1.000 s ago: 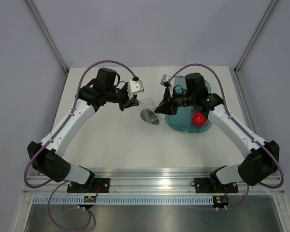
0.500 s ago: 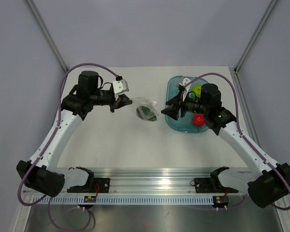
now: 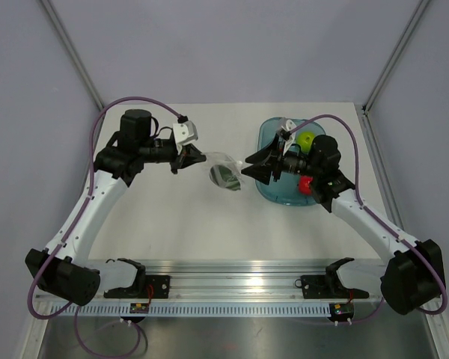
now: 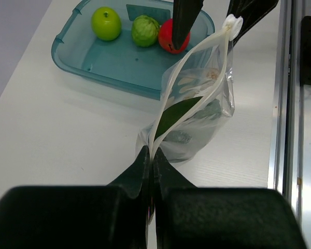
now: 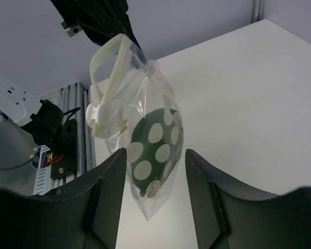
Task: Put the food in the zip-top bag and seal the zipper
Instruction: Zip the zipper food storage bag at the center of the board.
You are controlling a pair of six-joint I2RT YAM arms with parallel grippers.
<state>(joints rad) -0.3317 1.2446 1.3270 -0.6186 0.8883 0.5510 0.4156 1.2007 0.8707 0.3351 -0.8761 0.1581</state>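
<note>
Left gripper: fingers pinched shut on the zipper. Right gripper: fingers spread wide, flanking the bag; contact unclear. Bag hangs left of tray, mouth gaping, dark green food inside.

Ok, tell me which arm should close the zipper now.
Right. The left gripper is shut on the bag at one end of its mouth, food inside. The right gripper is open and free at the zipper slider end, so it can likely close it.
</note>
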